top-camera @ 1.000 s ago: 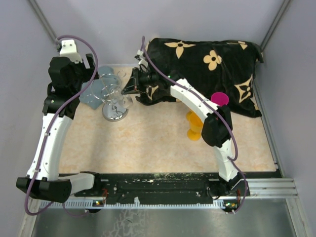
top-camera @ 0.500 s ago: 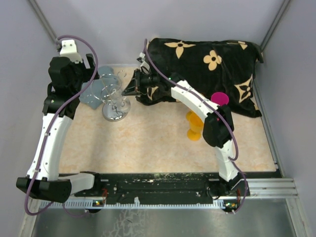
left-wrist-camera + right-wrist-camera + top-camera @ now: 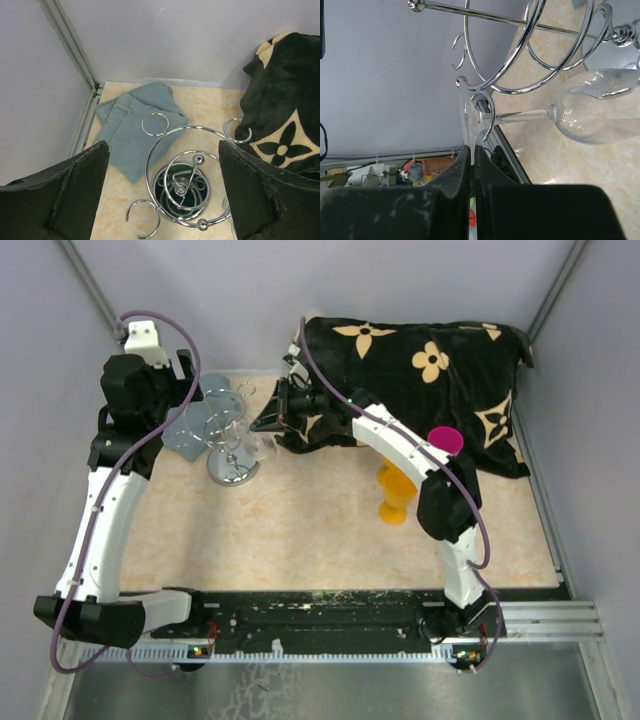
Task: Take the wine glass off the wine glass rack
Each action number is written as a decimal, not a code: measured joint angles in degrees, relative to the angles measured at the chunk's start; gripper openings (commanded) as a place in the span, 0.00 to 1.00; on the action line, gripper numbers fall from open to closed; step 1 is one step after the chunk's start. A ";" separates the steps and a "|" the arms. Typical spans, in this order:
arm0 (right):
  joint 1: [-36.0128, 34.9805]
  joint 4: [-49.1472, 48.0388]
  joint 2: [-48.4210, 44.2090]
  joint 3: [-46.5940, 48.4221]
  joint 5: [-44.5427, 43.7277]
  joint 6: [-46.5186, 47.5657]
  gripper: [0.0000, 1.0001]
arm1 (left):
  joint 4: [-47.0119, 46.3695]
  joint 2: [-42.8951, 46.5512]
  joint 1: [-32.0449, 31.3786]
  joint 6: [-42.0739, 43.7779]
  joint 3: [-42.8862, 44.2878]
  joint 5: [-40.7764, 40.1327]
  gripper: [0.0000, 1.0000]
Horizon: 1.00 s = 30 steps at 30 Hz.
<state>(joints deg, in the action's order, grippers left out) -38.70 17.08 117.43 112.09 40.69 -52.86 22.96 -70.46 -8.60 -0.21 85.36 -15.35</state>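
Note:
The chrome wine glass rack (image 3: pixel 232 448) stands at the back left, its rings around a central post (image 3: pixel 190 172). The clear wine glass (image 3: pixel 595 107) hangs upside down from it, with its stem through a small ring (image 3: pixel 487 117); it shows faintly in the top view (image 3: pixel 262 446). My right gripper (image 3: pixel 472 152) is shut on the edge of the glass's foot (image 3: pixel 466 115), on the right of the rack (image 3: pixel 272 416). My left gripper (image 3: pixel 162 147) is wide open and empty, above the rack (image 3: pixel 195 400).
A grey-blue cloth (image 3: pixel 132 130) lies behind the rack by the left wall. A black blanket with cream flowers (image 3: pixel 420 370) fills the back right. A pink cup (image 3: pixel 446 440) and an orange object (image 3: pixel 394 495) sit under the right arm.
My right gripper has shifted slightly to the right, still pinching the glass's foot, and the glass has moved a little with it. The left arm has barely moved.

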 measured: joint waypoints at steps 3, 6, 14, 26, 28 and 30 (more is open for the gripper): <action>0.22 -0.24 -0.26 -0.44 0.02 -0.31 0.00 | 0.00 -0.04 0.00 0.00 0.00 0.00 0.94; 0.44 -0.74 -0.61 -1.09 0.17 -0.50 0.00 | 0.04 -0.24 0.00 0.00 0.07 0.04 0.94; 0.70 -2.21 -1.53 -3.32 0.90 -1.84 0.00 | 0.28 -1.05 0.00 -0.04 0.55 0.61 0.94; 1.40 -6.08 -3.10 -6.73 2.62 -4.87 0.00 | 0.31 -1.60 0.02 -0.11 0.96 0.96 0.94; 1.51 -6.49 -3.26 -6.73 2.93 -5.40 0.00 | 0.31 -1.60 0.00 -0.11 0.96 1.01 0.94; 1.62 -7.13 -3.48 -6.75 3.23 -5.97 0.00 | 0.28 -1.60 0.00 -0.13 0.96 1.01 0.94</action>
<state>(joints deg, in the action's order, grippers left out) -37.08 9.96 113.95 105.34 43.92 -58.83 23.24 -72.05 -8.60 -0.34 86.32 -14.35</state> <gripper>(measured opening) 0.014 0.942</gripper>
